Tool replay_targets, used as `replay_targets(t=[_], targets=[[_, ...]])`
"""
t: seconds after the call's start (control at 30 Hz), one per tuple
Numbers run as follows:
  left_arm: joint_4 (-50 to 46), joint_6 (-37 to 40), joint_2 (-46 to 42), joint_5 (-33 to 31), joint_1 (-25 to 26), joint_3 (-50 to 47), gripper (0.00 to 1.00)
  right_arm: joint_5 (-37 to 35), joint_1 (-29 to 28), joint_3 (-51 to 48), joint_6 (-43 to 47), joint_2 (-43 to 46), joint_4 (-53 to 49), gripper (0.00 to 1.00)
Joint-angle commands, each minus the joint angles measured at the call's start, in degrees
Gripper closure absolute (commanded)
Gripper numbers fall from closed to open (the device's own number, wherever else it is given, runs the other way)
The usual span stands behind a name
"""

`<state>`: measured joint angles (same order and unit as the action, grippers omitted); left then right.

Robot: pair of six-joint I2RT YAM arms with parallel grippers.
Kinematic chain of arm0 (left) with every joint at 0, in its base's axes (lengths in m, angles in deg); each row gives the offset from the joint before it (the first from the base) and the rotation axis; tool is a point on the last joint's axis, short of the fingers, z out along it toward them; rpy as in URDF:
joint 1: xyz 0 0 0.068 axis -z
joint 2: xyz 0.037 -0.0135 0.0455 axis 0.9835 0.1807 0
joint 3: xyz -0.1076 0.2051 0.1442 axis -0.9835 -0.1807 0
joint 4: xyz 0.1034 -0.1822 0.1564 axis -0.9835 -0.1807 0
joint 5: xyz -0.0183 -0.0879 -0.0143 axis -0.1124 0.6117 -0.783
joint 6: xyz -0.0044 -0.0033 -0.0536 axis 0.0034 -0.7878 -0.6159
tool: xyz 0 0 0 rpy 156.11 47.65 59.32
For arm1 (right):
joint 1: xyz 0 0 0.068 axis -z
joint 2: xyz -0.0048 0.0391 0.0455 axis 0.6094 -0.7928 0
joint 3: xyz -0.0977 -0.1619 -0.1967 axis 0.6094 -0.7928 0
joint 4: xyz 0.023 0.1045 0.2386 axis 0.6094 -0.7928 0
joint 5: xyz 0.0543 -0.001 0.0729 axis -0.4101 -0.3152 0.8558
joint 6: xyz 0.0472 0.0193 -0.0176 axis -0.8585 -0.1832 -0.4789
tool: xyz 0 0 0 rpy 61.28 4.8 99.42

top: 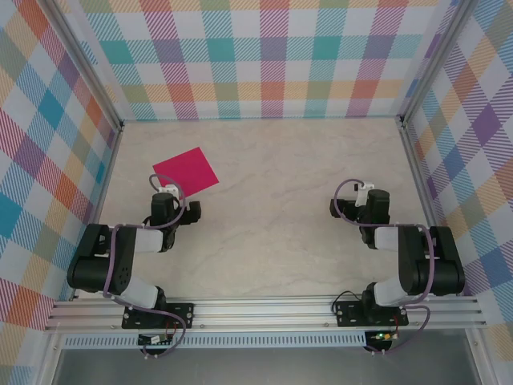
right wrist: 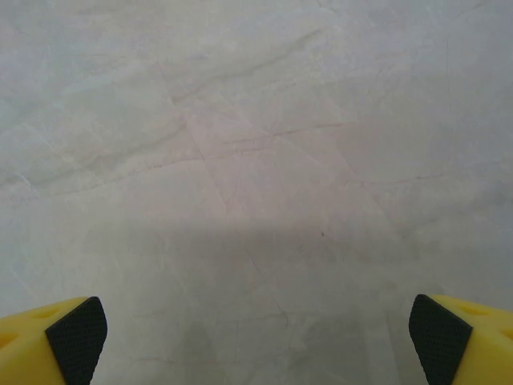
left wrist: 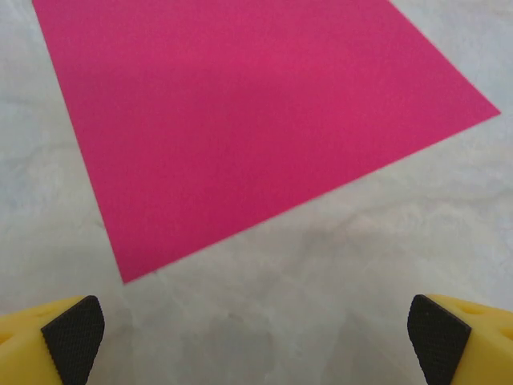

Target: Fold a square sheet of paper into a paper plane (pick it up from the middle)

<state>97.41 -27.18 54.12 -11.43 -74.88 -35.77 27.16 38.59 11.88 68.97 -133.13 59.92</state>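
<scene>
From above, you see the square sheet of paper point(top: 186, 170) lying flat and unfolded on the pale marbled desk point(top: 272, 208). It sits in the far-left part, nearer the left edge than the middle, and is turned so one corner points toward the arms. Your left gripper point(top: 168, 186) reaches forward from its base and sits right at the sheet's near corner. Your right gripper point(top: 365, 194) hangs over bare desk on the right side, well apart from the paper. Checked walls point(top: 264, 56) close off the left, far and right edges. Through the left wrist camera, the pink sheet point(left wrist: 256, 120) covers most of the upper part of the picture. Its near corner lies ahead of the fingertips and toward the left one, with a strip of bare desk between. The left gripper point(left wrist: 256, 341) stands spread as wide as it goes, its black pads point(left wrist: 74, 337) sitting at the two bottom corners with nothing between them. Through the right wrist camera, you look down at veined desk surface, and the right gripper point(right wrist: 256, 341) is likewise spread fully wide, holding nothing, its pads point(right wrist: 78, 337) far apart at the bottom corners.
</scene>
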Motion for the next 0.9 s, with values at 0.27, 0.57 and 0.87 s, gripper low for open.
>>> replay_targets(t=[0.27,0.57,0.87], targets=[[11.44,2.56,2.56,1.74,-1.71,2.54,0.00,0.67,0.03,3.15,2.13,-2.50,11.67,0.00],[11.50,2.54,2.52,1.69,-1.71,2.54,0.00,0.70,0.05,3.20,2.24,-2.57,11.60,0.00],[11.48,2.55,2.56,1.76,-1.72,2.55,0.00,1.29,0.09,3.07,2.49,-2.44,11.68,0.00]])
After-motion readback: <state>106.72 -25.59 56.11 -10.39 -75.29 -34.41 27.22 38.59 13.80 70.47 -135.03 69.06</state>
